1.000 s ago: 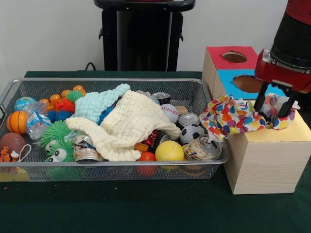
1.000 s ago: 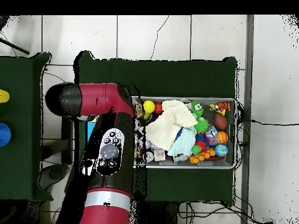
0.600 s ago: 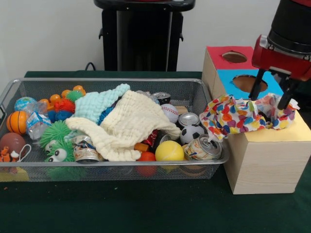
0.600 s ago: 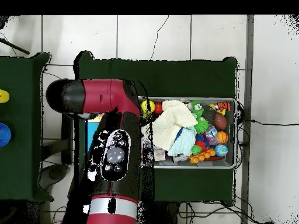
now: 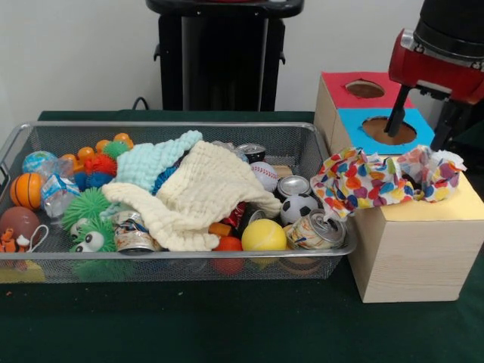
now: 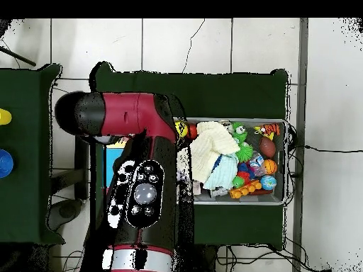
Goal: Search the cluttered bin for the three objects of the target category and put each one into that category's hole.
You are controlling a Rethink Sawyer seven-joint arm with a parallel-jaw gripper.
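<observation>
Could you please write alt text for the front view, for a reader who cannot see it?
An open, empty red and black gripper hangs above a colourful patterned cloth that is bunched over the yellow top of a wooden box. Beside it, a wire mesh bin holds balls, cans, spiky toys and two cloths, cream and pale blue.

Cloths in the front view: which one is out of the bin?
The multicoloured cloth, bunched on the yellow box top below the open gripper. The cream cloth and pale blue cloth lie in the bin.
</observation>
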